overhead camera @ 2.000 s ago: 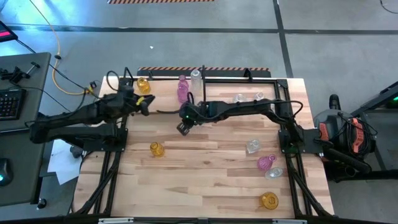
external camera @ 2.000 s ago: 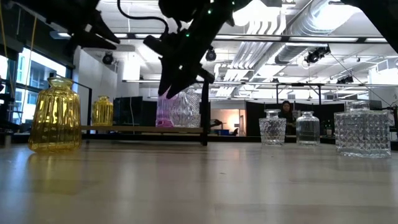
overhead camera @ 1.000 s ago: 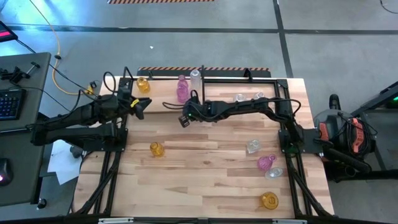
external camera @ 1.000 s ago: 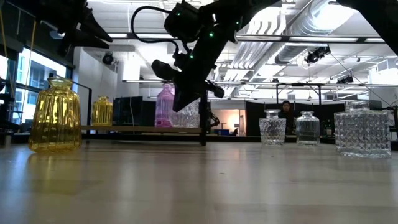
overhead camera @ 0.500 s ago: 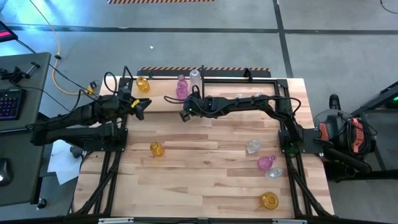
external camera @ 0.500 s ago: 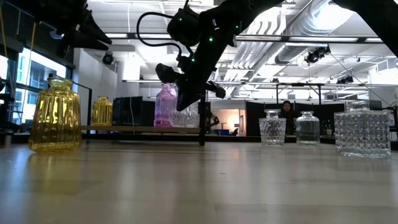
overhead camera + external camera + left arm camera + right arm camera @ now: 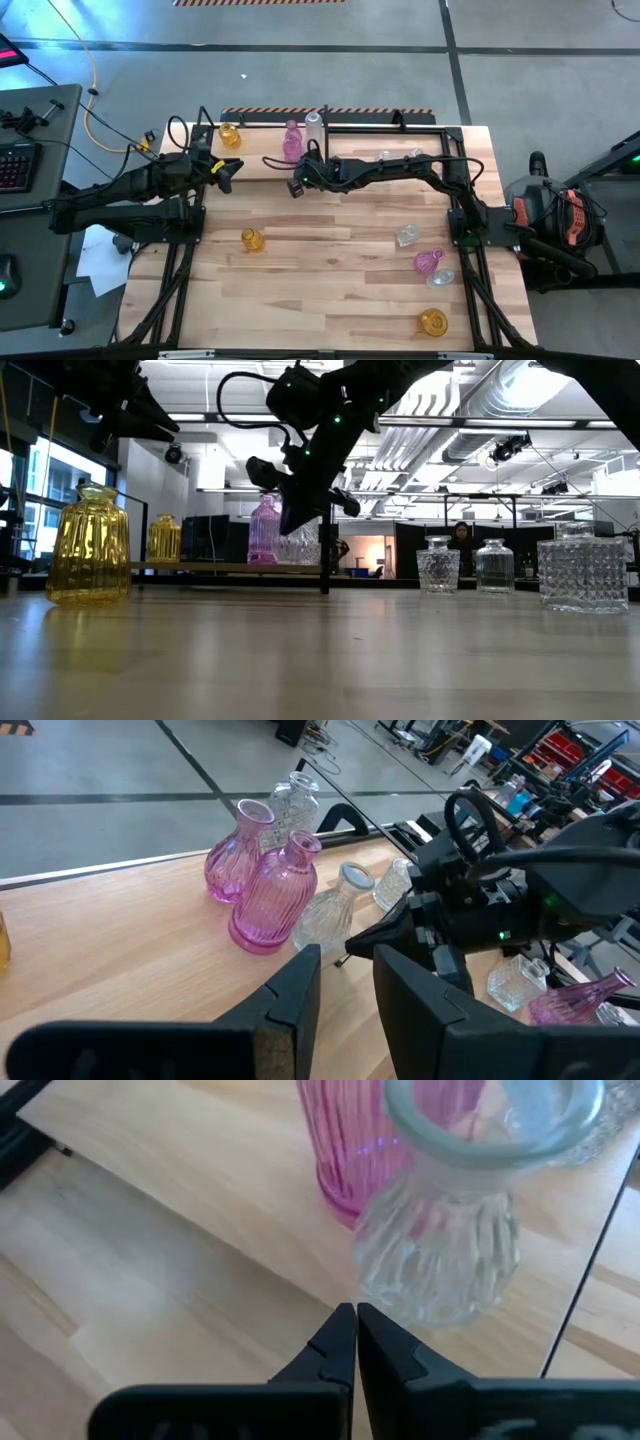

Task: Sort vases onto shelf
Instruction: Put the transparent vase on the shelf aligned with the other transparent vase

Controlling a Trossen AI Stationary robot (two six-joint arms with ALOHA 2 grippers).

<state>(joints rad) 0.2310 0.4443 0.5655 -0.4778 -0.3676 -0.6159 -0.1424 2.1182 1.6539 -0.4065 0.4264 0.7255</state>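
Note:
The shelf (image 7: 262,166) spans the left part of the table's far side, with a black divider (image 7: 326,140). An amber vase (image 7: 230,135), pink vases (image 7: 292,141) and a tall clear vase (image 7: 314,124) stand on it, and two clear vases (image 7: 384,157) on the tabletop to its right. My right gripper (image 7: 297,186) hovers shut at the shelf's near edge, just short of a small clear vase (image 7: 440,1230) standing on the board, with a pink vase (image 7: 360,1140) behind it. My left gripper (image 7: 226,172) hangs open over the shelf's left part, empty.
Loose vases stand or lie on the tabletop: amber (image 7: 251,239) at left centre, clear (image 7: 406,235), pink (image 7: 430,262), clear (image 7: 440,278) and amber (image 7: 433,322) toward the right near corner. Bare wood lies between them. A person (image 7: 461,540) shows far off in the room.
My right gripper has moved from over the table's middle toward the far edge and a little down, ending level at the shelf's near edge beside the pink and clear vases. My left gripper has drawn back slightly toward the table's left. The vases stay put.

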